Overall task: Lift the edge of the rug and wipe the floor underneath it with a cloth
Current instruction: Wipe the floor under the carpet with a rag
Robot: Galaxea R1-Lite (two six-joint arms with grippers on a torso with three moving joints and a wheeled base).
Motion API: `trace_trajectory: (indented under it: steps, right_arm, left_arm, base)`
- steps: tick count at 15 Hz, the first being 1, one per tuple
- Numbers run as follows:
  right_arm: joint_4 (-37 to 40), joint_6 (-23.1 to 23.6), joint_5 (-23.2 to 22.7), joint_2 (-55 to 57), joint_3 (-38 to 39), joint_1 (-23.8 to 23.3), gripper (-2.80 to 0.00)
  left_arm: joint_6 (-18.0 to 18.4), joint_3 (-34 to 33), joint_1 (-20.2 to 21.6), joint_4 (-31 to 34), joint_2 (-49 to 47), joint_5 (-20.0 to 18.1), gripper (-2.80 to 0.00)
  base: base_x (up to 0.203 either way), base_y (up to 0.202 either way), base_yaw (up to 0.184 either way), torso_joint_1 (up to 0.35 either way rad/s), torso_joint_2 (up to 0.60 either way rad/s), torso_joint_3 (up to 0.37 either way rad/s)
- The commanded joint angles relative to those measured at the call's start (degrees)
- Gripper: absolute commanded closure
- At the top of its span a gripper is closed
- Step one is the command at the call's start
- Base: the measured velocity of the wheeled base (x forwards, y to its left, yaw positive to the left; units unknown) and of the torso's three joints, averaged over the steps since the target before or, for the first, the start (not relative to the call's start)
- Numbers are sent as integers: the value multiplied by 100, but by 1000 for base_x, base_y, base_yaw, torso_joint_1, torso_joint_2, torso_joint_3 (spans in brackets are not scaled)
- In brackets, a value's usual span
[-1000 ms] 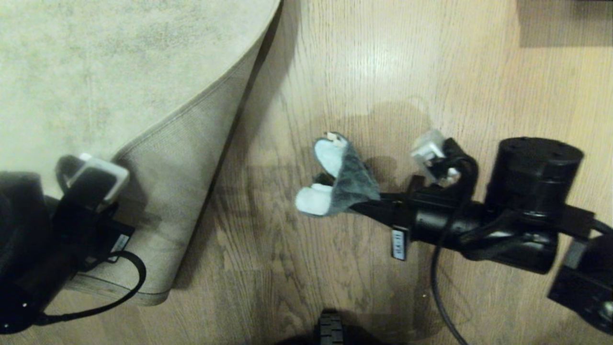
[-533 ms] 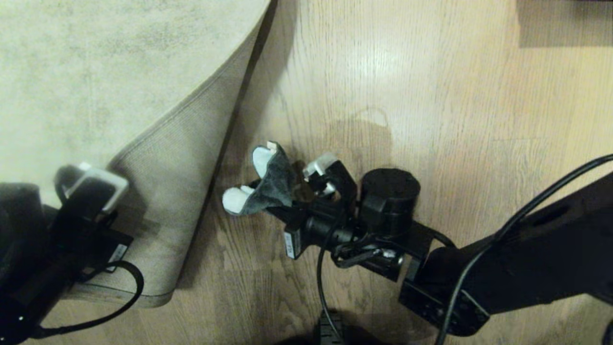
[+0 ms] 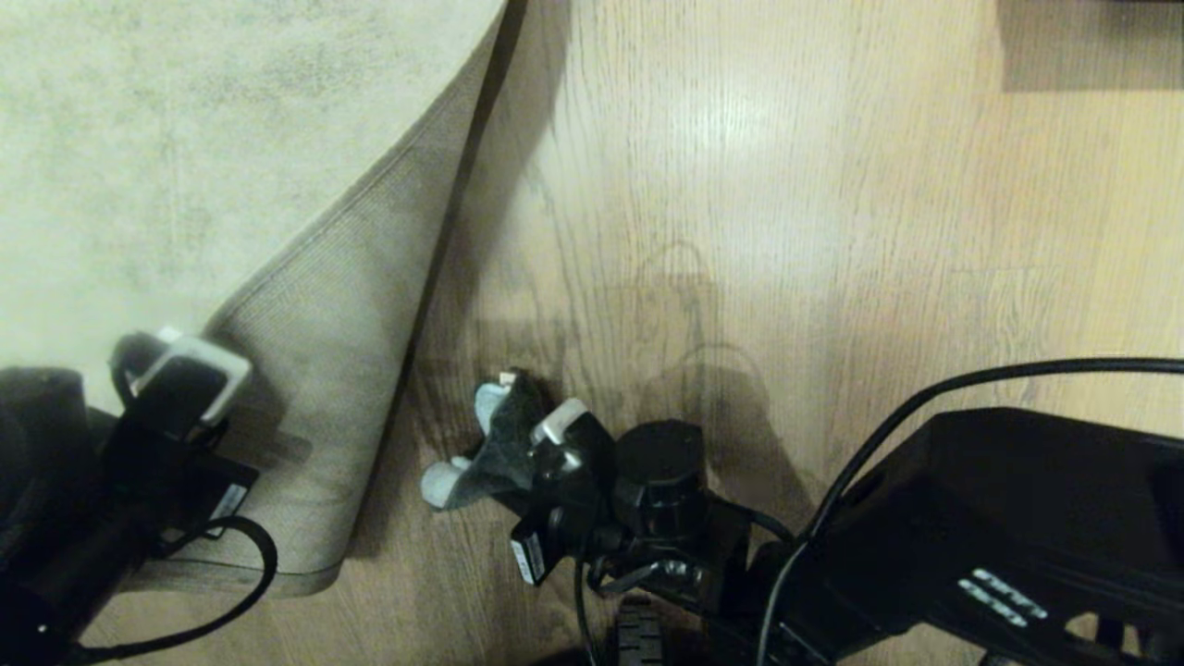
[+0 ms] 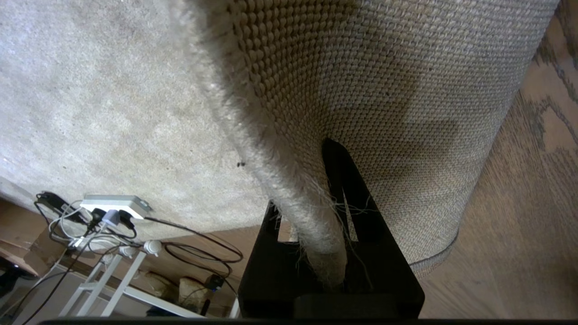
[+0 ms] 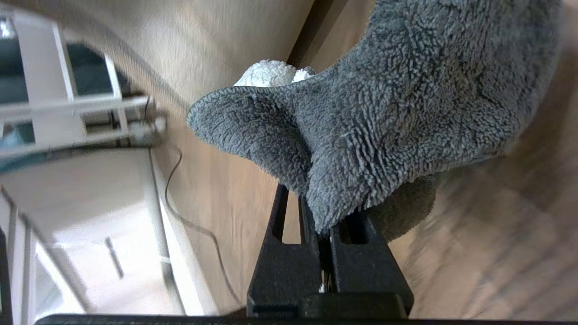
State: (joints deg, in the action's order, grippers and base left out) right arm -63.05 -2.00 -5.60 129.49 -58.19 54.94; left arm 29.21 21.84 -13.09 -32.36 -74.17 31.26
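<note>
Light brown wood-grain planks (image 3: pixel 832 185) underfoot, with a pale sheen of reflected light near the head view's upper middle and a dark shadowed patch (image 3: pixel 1082 46) in its upper right corner. Past the far floor edge in the left wrist view, a white power strip (image 4: pixel 115 205) tangled with black and white cables (image 4: pixel 194 246), beside white frame legs (image 4: pixel 108 284). White panelled furniture (image 5: pixel 81 122), blurred, in the right wrist view

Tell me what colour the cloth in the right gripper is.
The cloth is dark grey with a paler white patch, clearest in the right wrist view.
</note>
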Motion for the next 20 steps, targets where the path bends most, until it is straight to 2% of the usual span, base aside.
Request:
trace_trajectory:
  steps: [1, 5, 11, 15, 20]
  right_arm:
    - [-32, 4, 6, 351, -4, 21, 0]
    - [-226, -12, 341, 698, -190, -308, 0]
    - [-293, 21, 419, 518, -227, -1314, 0]
    - [-238, -15, 433, 173, -393, -1451, 0]
    - [240, -336, 954, 105, -1518, -1423, 0]
  left_arm:
    - [13, -71, 1, -25, -10, 21, 0]
    - [15, -108, 5, -25, -19, 21, 0]
    - [15, -112, 0, 1, -45, 16, 0]
    - [15, -154, 0, -25, -72, 21, 0]
    - [23, -163, 0, -19, -72, 21, 0]
  base:
    - [0, 0, 0, 0, 0, 0]
    - [0, 0, 0, 0, 0, 0]
    - [0, 0, 0, 0, 0, 0]
    - [0, 0, 0, 0, 0, 0]
    - [0, 0, 0, 0, 0, 0]
